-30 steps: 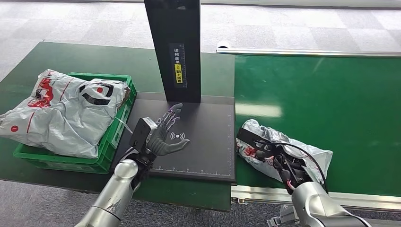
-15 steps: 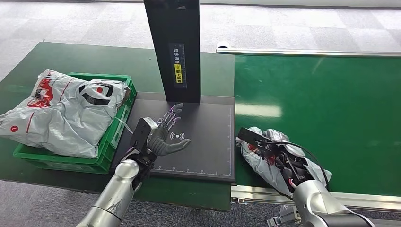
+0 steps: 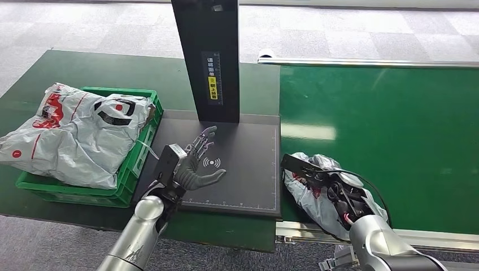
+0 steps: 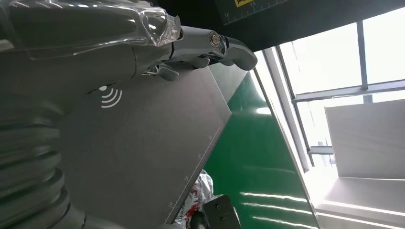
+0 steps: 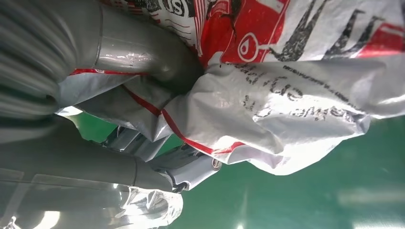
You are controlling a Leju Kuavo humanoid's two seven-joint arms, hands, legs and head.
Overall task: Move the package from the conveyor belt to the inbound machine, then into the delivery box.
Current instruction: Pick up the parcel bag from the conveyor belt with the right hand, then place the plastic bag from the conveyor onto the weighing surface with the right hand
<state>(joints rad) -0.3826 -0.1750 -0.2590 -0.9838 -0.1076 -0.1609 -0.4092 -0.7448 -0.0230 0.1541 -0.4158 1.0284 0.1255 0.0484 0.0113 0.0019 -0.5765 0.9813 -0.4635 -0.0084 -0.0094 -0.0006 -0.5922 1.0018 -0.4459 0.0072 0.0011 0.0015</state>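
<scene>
Right fingers [image 5: 143,52]: curled into the crumpled plastic of the grey poly mailer package [image 3: 316,195], thumb pressed into a fold, darker fingers wrapped under the lower edge; firm hold.
Right hand [image 3: 339,195]: closed around the package from above, cable looping over the wrist.
Package: grey-white with red and black print, bunched up, at the near edge of the green conveyor belt [image 3: 395,118], just beside the right rim of the black scanner pad [image 3: 243,169]; contact with the belt surface not discernible.
Left fingers [image 3: 204,138]: spread apart, extended toward the black upright column [image 3: 208,56], nothing between them.
Left hand [image 3: 192,164]: open over the scanner pad, thumb beside the white wireless symbol [image 3: 212,163]; touching or hovering, cannot tell.
Scanner pad: flat, dark, ruler marks along the edges, sitting on the dark green table [image 3: 85,70] between crate and belt.
Column: rising from the pad's far edge, yellow-and-white label on its front.
Green plastic crate [image 3: 138,155]: left of the pad, holding a large grey mailer bag [image 3: 73,132] with red and black print that spills over the crate's left rim.
</scene>
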